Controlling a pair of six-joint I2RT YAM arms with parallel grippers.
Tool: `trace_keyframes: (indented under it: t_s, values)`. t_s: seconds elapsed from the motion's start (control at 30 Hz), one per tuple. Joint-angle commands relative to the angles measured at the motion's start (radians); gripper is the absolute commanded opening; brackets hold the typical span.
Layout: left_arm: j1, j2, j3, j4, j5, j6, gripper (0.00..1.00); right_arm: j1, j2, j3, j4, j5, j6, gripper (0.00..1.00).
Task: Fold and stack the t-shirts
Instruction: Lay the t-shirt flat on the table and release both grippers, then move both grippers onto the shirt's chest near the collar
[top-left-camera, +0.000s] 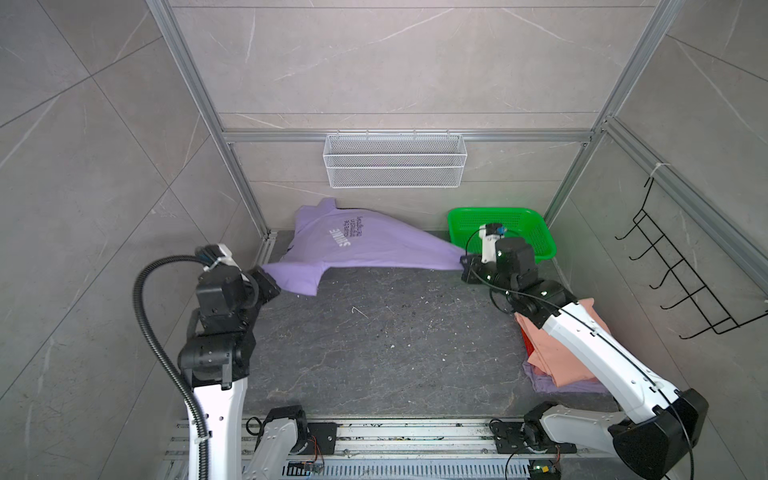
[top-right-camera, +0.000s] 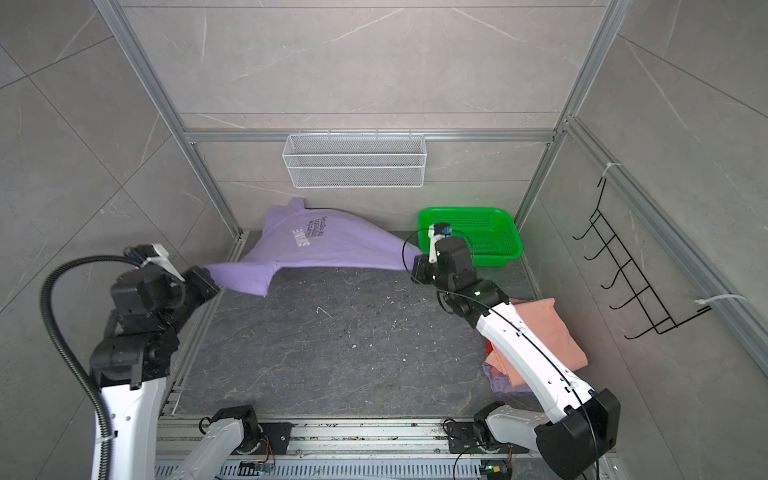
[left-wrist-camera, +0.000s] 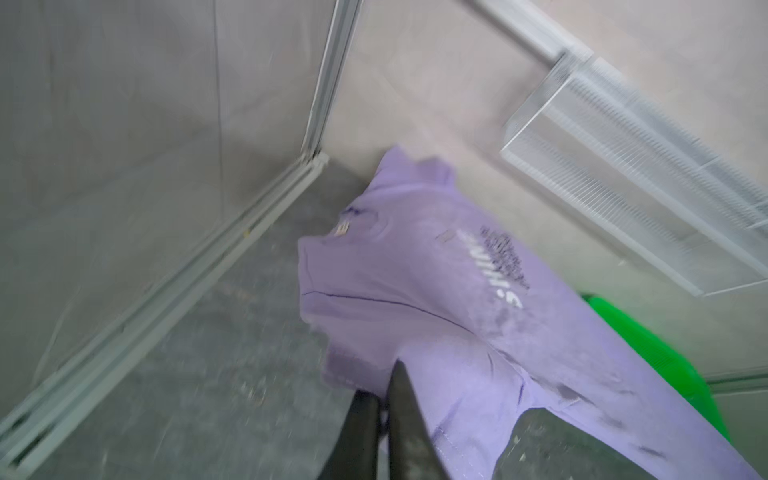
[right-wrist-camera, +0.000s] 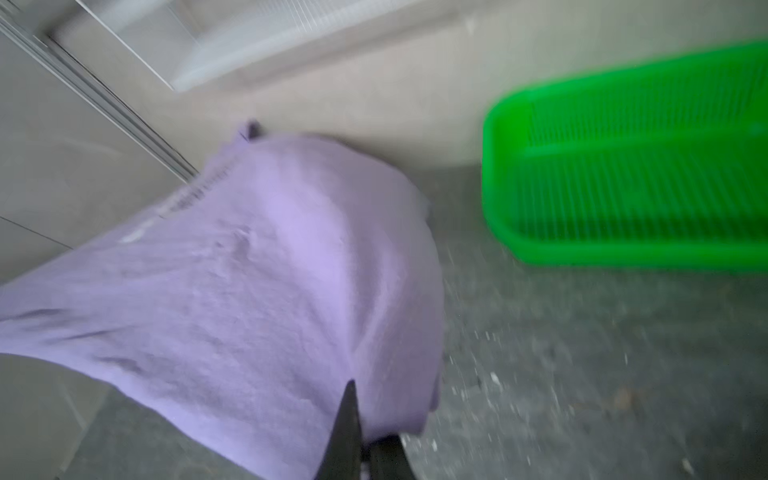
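Holding the lavender t-shirt stretched across the back of the table, print side up, far edge bunched against the back wall, near edge lifted clear of the surface. Gripping with the left pincer at the sleeve end, fingers nearly together on a thin fold of cloth in the left wrist view. Gripping with the right pincer at the opposite, hem end, just in front of the green basket; probably pinching only a small corner there, though hard to tell through the blur of the right wrist view. Already stacked at the right edge of the table, partly under the right arm: 1 pink t-shirt folded on top of a lavender layer. Judged from this: pile started, 1 shirt in hand, spreading flat before folding. Several ways to go wrong from here. Slipping out of either thin pinch under so much tension, dropping 1 end in a heap and forcing a fresh pick. Laying down too far back, leaving the far sleeve and collar rucked against the wall and giving a crooked fold. Swinging the hem end sideways and snagging or shoving the basket. Sweeping the right arm low over the stack and dragging the pink t-shirt out of square. Worth easing the tension, pulling towards the open middle of the table, then lowering both ends together.
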Motion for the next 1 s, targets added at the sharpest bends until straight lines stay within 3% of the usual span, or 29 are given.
trace_keyframes:
  t_s: [0.0,0.1,0.23,0.33,0.63,0.97]
  values:
    - [0.001,-0.093,-0.13,-0.199,-0.01,-0.097,0.42,0.001,-0.104,-0.15,-0.029,-0.034,0.122,0.22]
    - [0.001,-0.167,-0.157,-0.232,-0.002,-0.125,0.51,0.012,-0.169,-0.16,-0.079,-0.048,0.145,0.38]
    - [0.001,-0.141,-0.06,-0.19,0.046,-0.12,0.6,0.023,-0.183,-0.09,-0.113,-0.033,0.124,0.47]
    - [0.001,-0.083,-0.033,-0.124,0.119,-0.114,0.61,0.026,-0.138,-0.05,-0.086,-0.033,0.113,0.47]
    - [0.002,0.117,-0.236,0.247,0.369,-0.157,0.72,0.026,0.2,0.047,0.159,-0.056,0.139,0.53]
    - [-0.054,0.553,-0.207,0.538,0.482,-0.132,0.85,0.025,0.584,0.261,0.245,0.015,0.156,0.86]
